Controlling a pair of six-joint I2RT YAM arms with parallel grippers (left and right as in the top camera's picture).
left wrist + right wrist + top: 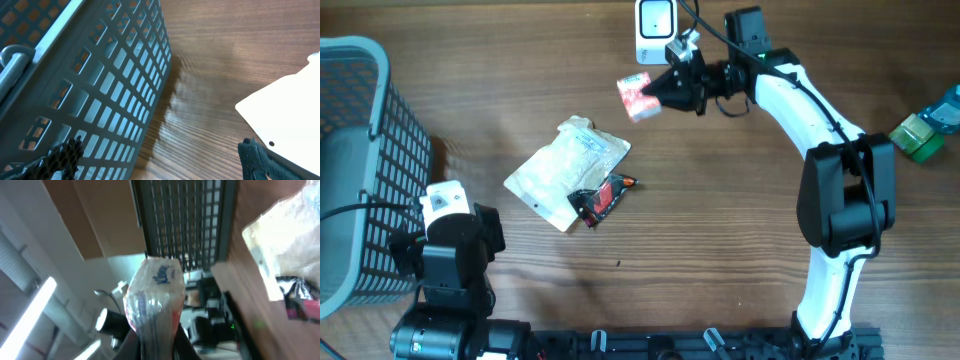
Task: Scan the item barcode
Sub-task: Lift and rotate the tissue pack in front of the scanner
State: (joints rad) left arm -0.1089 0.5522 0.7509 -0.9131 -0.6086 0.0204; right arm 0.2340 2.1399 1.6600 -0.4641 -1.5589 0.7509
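Presently the right gripper (672, 88) is clamped tight on a small red-and-white packet (638, 97). It holds the packet clear of the table (740, 220) and just beside the white scanner (655, 22) at the far edge, evidently so that a printed face can be presented to the reader. Whether the barcode faces the scanner cannot be told. The left gripper (159, 160) stands fully spread and empty beside the grey basket (100, 90), out of the working area. A silver pouch (570, 165) and a dark wrapper (603, 195) lie mid-table, touching, probably awaiting their turn.
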